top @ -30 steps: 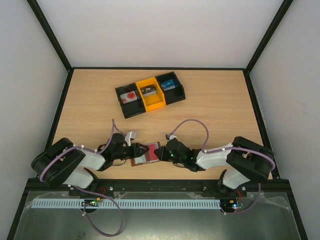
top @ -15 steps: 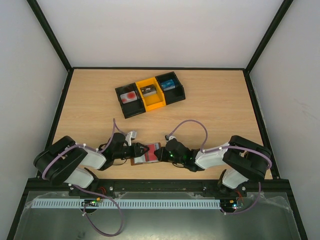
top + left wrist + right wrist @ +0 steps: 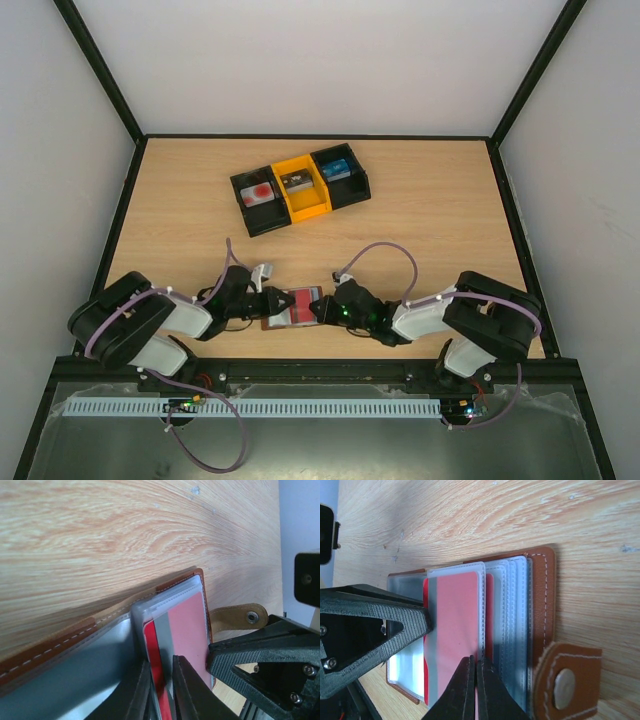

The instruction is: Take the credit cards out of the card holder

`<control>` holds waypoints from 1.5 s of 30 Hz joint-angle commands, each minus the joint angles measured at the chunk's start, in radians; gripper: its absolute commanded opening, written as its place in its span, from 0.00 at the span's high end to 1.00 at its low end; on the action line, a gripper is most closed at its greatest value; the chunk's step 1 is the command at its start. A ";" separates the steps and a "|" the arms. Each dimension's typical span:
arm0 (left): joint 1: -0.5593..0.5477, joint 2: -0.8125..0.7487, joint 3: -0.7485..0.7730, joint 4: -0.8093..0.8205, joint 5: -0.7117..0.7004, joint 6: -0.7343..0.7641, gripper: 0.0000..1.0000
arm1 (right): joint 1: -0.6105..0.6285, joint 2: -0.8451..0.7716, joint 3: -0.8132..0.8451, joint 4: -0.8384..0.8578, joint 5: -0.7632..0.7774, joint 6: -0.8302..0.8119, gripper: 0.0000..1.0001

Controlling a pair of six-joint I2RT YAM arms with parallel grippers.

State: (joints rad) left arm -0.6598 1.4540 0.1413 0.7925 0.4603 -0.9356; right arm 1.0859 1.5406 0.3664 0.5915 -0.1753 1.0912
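Note:
The brown card holder lies open on the table between my two grippers, its clear sleeves fanned out and its snap tab to one side. A red-pink credit card sits in a sleeve, with its red edge sticking out. My left gripper is closing on that red edge; it also shows in the top view. My right gripper is shut on the clear sleeve's edge at the opposite side; it also shows in the top view. A whitish card with a red round mark lies in the tray.
A three-part tray, black, yellow and black, stands at the back middle, with a card in each part. The table's near edge runs just below the card holder. Both arms lie low along it.
The left arm's base link has swung a little and the right gripper has shifted slightly. The card holder and both grips look the same.

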 commanded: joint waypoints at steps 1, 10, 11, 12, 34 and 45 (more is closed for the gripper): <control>-0.006 -0.029 0.009 -0.013 0.037 0.008 0.89 | 0.001 0.032 -0.031 0.002 0.012 0.018 0.98; 0.021 -0.026 0.013 -0.056 0.053 0.035 0.97 | 0.000 0.037 -0.050 0.010 0.026 0.038 0.98; 0.027 -0.024 0.009 -0.053 0.058 0.034 0.97 | 0.000 0.037 -0.056 0.016 0.026 0.040 0.98; 0.032 -0.024 0.007 -0.052 0.063 0.034 0.95 | 0.000 0.037 -0.059 0.019 0.023 0.041 0.98; 0.066 0.019 -0.037 0.091 0.160 -0.002 0.97 | 0.001 0.046 -0.077 0.036 0.035 0.050 0.98; 0.067 0.081 -0.054 0.169 0.162 -0.033 0.90 | 0.000 0.067 -0.088 0.050 0.053 0.052 0.98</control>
State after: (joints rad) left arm -0.5922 1.5295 0.1028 0.9169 0.5980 -0.9771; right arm 1.0859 1.5639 0.3111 0.7155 -0.1585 1.1366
